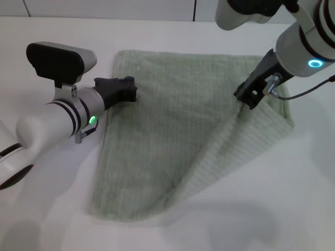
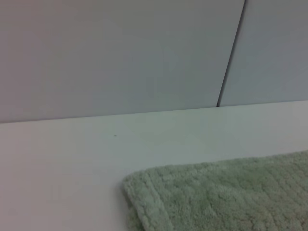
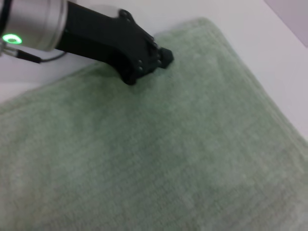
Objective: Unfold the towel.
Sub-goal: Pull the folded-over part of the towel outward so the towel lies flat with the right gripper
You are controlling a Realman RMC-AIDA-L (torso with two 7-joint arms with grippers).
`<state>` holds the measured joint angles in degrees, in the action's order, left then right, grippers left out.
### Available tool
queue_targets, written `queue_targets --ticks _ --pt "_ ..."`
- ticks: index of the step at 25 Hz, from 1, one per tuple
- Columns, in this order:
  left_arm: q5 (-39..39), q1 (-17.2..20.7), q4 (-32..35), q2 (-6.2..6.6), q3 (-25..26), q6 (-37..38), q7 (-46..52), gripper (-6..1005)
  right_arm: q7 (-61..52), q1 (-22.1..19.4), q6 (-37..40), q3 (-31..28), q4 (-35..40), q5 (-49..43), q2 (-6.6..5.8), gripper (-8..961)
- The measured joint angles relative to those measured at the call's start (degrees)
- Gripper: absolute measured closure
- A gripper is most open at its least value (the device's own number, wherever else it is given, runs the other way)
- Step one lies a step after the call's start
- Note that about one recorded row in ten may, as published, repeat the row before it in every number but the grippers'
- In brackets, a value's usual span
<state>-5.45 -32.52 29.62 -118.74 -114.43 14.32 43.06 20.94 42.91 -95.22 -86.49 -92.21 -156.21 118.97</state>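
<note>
On the white table (image 1: 47, 219) in front of you lies the towel (image 1: 167, 136), a pale green cloth that takes most of the middle of the head view. It is mostly flat, but its right part is folded over, so you see 1 diagonal fold line running from the right gripper down toward the near edge. Your left gripper (image 1: 130, 89) is low at the towel's left edge, near the far left corner, with its black fingers resting on the cloth; they are pressed together. Your right gripper (image 1: 246, 99) is at the right side of the towel, at the top of the fold, and it seems to be pinching the cloth there. The left wrist view shows the towel's hemmed corner (image 2: 144, 192) on the table.
</note>
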Motion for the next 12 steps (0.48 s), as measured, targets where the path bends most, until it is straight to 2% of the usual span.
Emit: queue_targets --ticks 12 --pt "0.0 0.0 0.0 0.0 -0.2 0.0 0.0 986 -2.5 -1.4 -4.1 1.5 -3.6 -0.9 0.04 902"
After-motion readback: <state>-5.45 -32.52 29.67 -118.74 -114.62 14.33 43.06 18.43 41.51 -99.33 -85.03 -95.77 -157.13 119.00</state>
